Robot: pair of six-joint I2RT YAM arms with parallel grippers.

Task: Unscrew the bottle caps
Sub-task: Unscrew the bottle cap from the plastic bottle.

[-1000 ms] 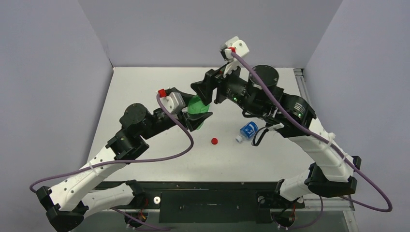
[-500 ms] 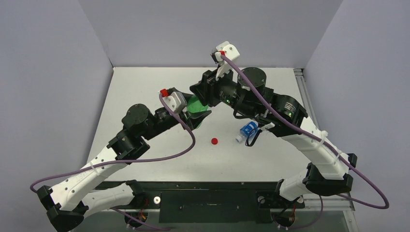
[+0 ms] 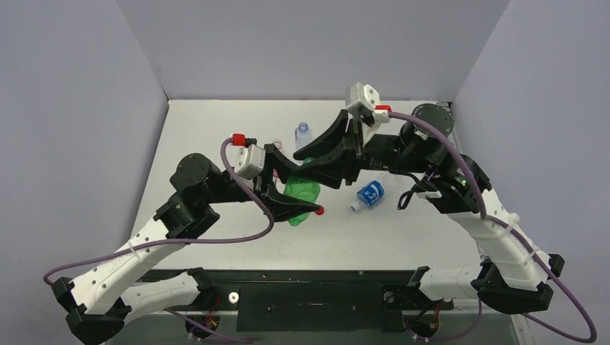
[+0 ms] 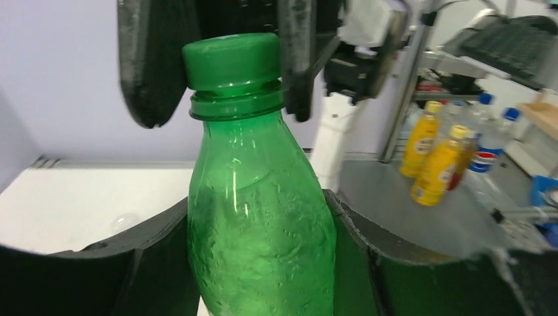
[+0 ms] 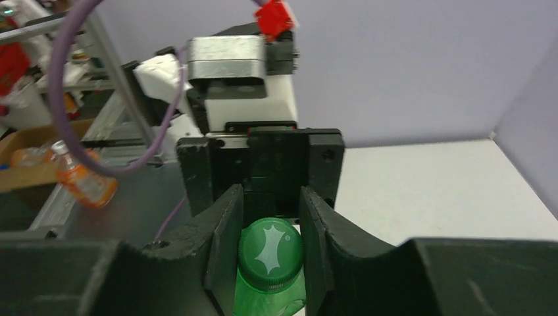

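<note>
**Item:** green bottle (image 3: 302,194). It is held tilted between the two arms over the middle of the tabletop (image 3: 216,136). Its base does not touch the tabletop.

**Holder:** left claw (image 4: 258,214). It is closed around the bottle's body, with one finger pressed to each flank below the shoulder.

**Item:** green cap (image 4: 231,60). It is seated on the neck, down against the collar ring, and no thread is exposed.

**Turner:** right claw (image 5: 270,242). It is narrowed to the cap's width. A finger is seen against each side of the cap in both wrist views, so the cap is judged to be gripped.

**Step in hand:** the green cap is judged to be at the start of unscrewing.

**Handling notes:**
- The twist is best made about the neck's own axis, so that the cap is not levered sideways.
- The body hold is to be kept firm, since the thin wall is likely to yield and let the bottle spin with the cap.
- If the wrist's turn is used up, the cap is to be released and gripped afresh.
- The cap is to be lifted along the neck only once the threads are run out.

**Other entries:**
- Red cap (image 3: 319,210): loose on the tabletop, just beside the left claw's near finger.
- Blue-labelled bottle (image 3: 370,194): laid on its side to the right.
- Clear bottle (image 3: 303,133): at the far side; its cap is too small to judge.
</note>
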